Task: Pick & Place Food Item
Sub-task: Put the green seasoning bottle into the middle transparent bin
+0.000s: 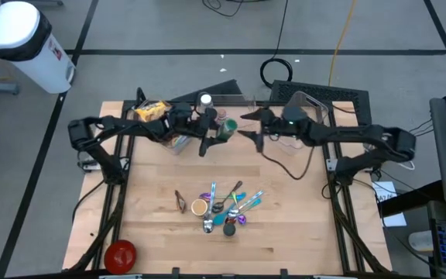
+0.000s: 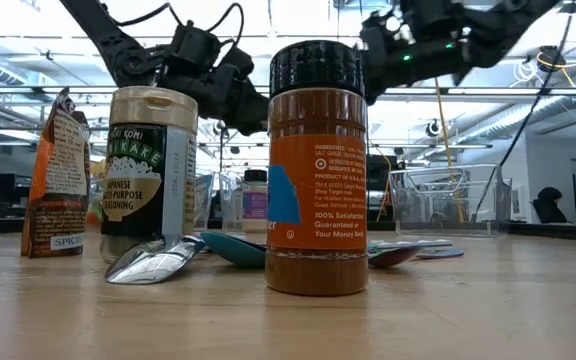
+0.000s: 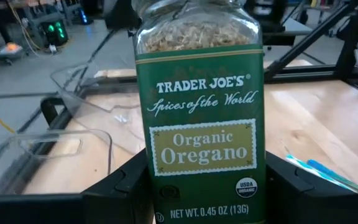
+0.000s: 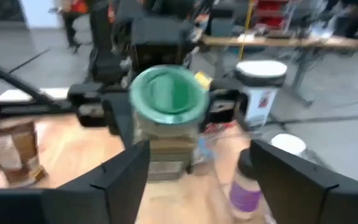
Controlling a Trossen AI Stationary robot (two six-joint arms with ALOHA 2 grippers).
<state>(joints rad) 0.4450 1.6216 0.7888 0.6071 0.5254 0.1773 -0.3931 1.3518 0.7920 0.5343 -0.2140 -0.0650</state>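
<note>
Left gripper (image 1: 217, 132) is holding up an oregano jar (image 1: 228, 129) near the far edge of the worktop (image 1: 300, 225).
Its fingers (image 3: 120, 186) are clamping the jar on both sides, green lid (image 4: 166, 92) pointing at the right gripper (image 1: 248, 124), which is waiting just beside it with jaws spread, grasping nothing. Spoons (image 1: 235, 208) are lying mid-worktop.

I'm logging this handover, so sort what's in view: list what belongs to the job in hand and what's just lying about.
In the job:
- oregano jar, green lid, clamped in the left gripper
- right gripper, open, facing the jar's lid
- clear bin at the table's far edge, a likely drop spot

Lying about:
- spoons
- red bowl
- orange-labelled spice jar
- furikake jar
- snack bag
</note>
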